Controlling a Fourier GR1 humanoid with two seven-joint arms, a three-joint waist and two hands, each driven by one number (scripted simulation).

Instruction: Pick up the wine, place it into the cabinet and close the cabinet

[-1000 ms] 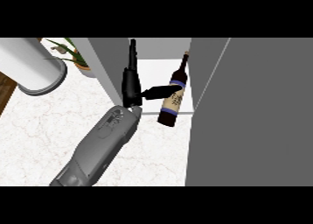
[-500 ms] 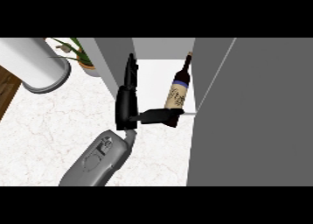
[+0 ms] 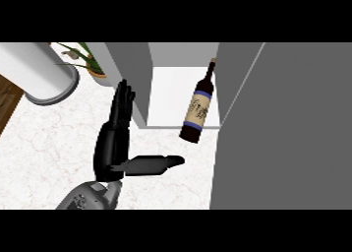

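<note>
A dark wine bottle (image 3: 198, 106) stands tilted inside the open cabinet (image 3: 180, 54), its base at the shelf's near edge. Left of it, apart, a black hand (image 3: 115, 142) is released, fingers straight, thumb pointing right

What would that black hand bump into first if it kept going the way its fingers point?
Probably the grey cabinet wall just ahead of the hand's fingertips, though depth is unclear; the wine bottle stands off to the side.
</note>
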